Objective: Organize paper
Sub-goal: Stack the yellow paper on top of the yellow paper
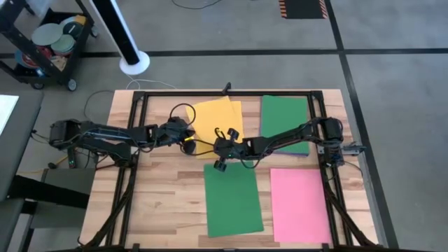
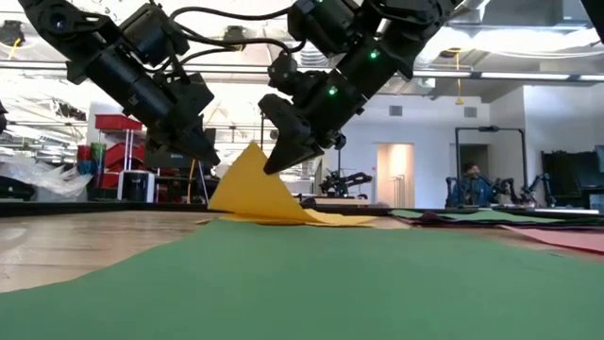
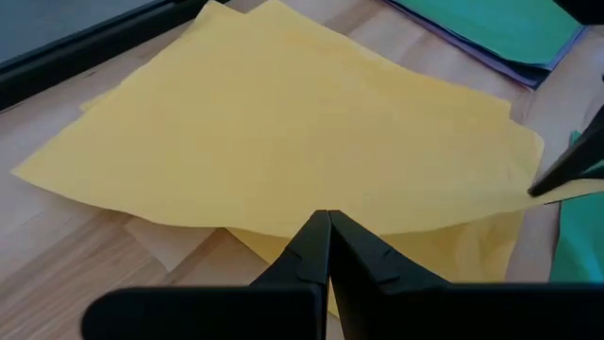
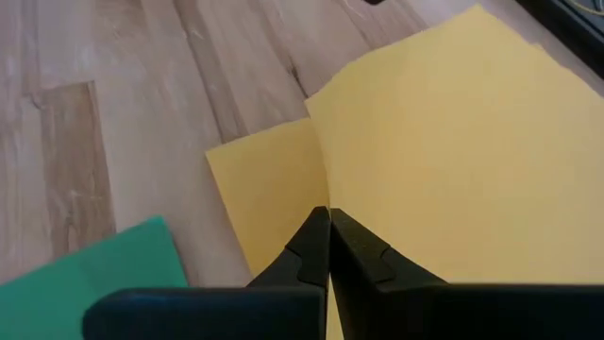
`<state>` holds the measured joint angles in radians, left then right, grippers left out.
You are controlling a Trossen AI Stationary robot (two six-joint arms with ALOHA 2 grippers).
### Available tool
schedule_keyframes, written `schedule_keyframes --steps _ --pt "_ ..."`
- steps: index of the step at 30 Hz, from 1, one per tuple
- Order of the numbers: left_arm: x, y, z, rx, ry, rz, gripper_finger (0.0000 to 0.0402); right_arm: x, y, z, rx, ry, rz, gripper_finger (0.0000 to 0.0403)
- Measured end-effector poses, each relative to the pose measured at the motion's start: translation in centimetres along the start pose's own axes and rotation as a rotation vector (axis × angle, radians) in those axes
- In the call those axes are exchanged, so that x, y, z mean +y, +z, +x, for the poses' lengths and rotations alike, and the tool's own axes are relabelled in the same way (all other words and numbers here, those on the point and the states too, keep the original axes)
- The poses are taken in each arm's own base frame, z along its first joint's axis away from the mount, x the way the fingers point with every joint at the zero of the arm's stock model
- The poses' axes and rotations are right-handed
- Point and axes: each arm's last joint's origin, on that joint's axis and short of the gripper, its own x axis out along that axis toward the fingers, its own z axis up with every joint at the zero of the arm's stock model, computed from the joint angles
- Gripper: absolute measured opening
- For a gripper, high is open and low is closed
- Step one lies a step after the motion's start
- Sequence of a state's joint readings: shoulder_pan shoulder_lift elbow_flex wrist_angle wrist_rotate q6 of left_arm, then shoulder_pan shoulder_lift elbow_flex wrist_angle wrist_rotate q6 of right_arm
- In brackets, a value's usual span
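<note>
Two grippers meet at the near edge of the yellow paper, which lies toward the far middle of the wooden table. The left gripper comes in from the left and the right gripper from the right, each at one near corner of the top yellow sheet. In both wrist views the fingers are pressed together with no gap, but only the right jaw appears closed on the yellow sheet's edge; the left is shut just short of it.

From table height, the sheet rises in a peak off the yellow pile beneath it, held up by the right gripper alone. Pinching one corner likely keeps the thin sheet from dragging its neighbour along. Beneath it, a second yellow sheet sits slightly skewed, its corner poking out, which suggests the pile needs squaring.

Other paper lies apart: a green sheet near the front middle, a pink sheet beside it to the right, and another green sheet at the far right with a purple edge showing under it. The colours are already sorted into separate spots, so the yellow pile seems to be the step in hand.
</note>
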<state>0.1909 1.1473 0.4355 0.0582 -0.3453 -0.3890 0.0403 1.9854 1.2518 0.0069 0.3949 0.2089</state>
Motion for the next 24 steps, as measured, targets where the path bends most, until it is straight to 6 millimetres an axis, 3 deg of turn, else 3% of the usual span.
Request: schedule_keyframes --steps 7,17,24 --pt "0.0 -0.1 0.0 0.009 -0.003 0.002 0.0 -0.1 0.1 0.0 -0.005 -0.001 0.004 0.0009" --pt "0.8 -1.3 -0.1 0.095 0.135 -0.067 0.0 0.4 0.5 -0.9 -0.025 0.02 -0.003 0.0108" --pt "1.9 -1.1 0.1 0.102 0.207 -0.126 0.0 0.5 1.0 -2.0 -0.022 0.027 -0.023 0.0122"
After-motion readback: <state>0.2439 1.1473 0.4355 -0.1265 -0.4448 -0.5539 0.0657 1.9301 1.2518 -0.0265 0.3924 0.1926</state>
